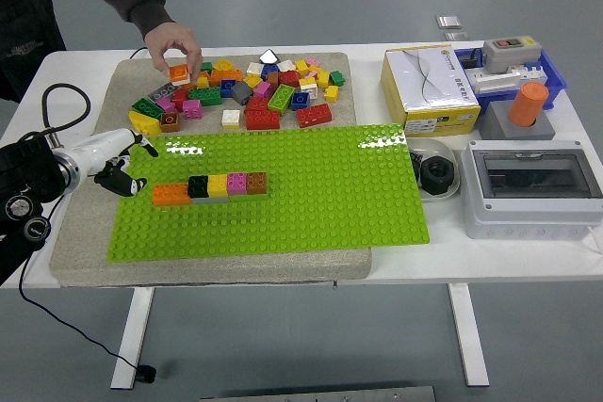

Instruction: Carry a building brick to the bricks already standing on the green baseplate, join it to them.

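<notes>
- Hovering at the left of the frame, the robot's left hand [121, 159], white with black fingertips, sat over the grey mat's left part, its fingers reaching over the left edge of the flat green studded baseplate [311, 195].
- Its fingers were loosely spread and held nothing; one thin finger pointed down and right over the baseplate's upper left corner.
- The black left arm [28, 200] came in from the left edge, with a black cable looping above it.
- A row of joined building bricks [209, 188] stood on the left part of the baseplate, reading from left to right: orange, black, yellow, pink, brown.
- The orange end of that row lay near the hand but apart from it.
- A pile of loose plastic bricks in many colours [240, 93] lay on the speckled grey mat [94, 261] beyond the baseplate, in the upper middle of the frame.
- At the upper left, a person's hand [173, 47] in a dark sleeve reached down onto the left end of that pile, with its fingers closed around a small orange brick [178, 72].
- The white table [528, 261] carried, at the right of the frame, a white and yellow cardboard box [429, 87], a blue tray of switch parts [546, 77], an orange cylinder on a grey block [528, 110], a grey electrical enclosure with a clear lid [532, 190] and a small round black part [435, 176].
</notes>
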Motion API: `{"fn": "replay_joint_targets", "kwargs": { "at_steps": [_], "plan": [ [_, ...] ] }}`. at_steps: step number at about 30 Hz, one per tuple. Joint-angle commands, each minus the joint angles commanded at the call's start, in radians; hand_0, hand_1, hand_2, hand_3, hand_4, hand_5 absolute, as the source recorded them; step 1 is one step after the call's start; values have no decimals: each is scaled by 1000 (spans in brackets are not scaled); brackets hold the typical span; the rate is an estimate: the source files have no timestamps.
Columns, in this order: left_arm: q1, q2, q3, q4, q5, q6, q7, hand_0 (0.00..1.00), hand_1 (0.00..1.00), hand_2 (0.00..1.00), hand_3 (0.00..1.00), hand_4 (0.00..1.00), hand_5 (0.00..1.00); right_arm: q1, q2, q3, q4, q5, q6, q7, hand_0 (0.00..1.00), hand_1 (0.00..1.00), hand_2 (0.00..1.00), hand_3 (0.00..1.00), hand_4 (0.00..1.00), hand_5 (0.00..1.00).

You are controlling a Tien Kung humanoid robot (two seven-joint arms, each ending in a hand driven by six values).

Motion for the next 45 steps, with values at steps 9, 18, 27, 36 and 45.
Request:
{"fn": "replay_joint_targets", "kwargs": {
  "at_steps": [9,18,27,36,45],
  "plan": [
    [139,41,-172,-52,44,32,-36,107,2,31,749,591,2,8,2,25,0,-11,-3,-8,638,442,605,718,723,942],
    [280,52,-344,-76,71,49,-64,107,2,31,748,588,2,16,9,74,0,-57,-3,-22,638,447,612,716,722,941],
    [379,-7,-517,-139,103,60,-71,107,2,30,746,580,2,23,26,146,0,-144,-3,-46,637,457,634,714,717,954],
    [419,-51,-561,-187,127,76,-82,108,2,30,745,576,2,32,38,135,0,-116,-20,-38,638,459,637,714,719,953],
    [431,-74,-563,-207,148,95,-95,108,2,29,743,570,2,35,47,76,0,-13,-56,-6,631,459,659,726,711,948]
  ]
}}
